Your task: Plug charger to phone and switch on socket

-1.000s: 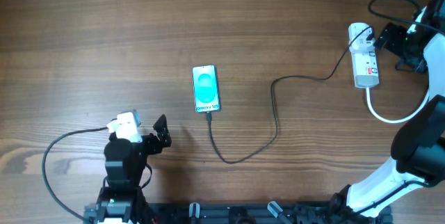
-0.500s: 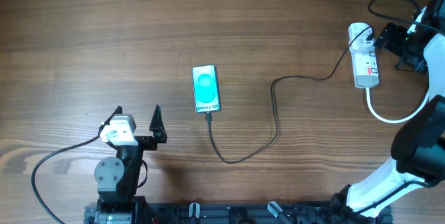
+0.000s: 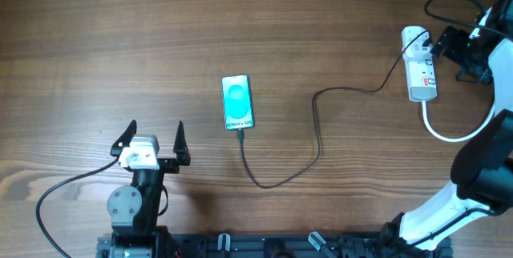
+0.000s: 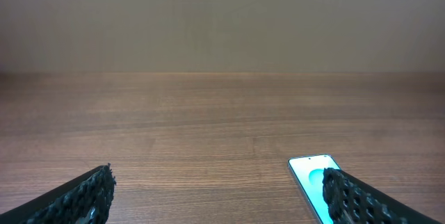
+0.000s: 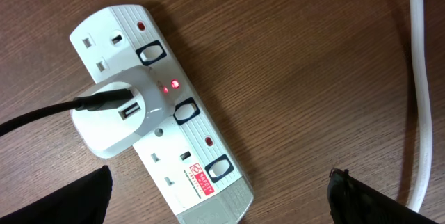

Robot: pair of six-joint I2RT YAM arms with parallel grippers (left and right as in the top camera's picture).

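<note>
While R fingers [image 5: 375, 200] stay spread over socket [image 5: 104, 36], L fingers [image 3: 179, 134], also spread, have turned fwd.

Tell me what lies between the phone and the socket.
Overhead, only the charger cable crosses that stretch, looping from phone to socket; the rest is bare wooden table.

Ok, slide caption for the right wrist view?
Charger plugged into the white adapter on the socket; one red light lit.
</note>
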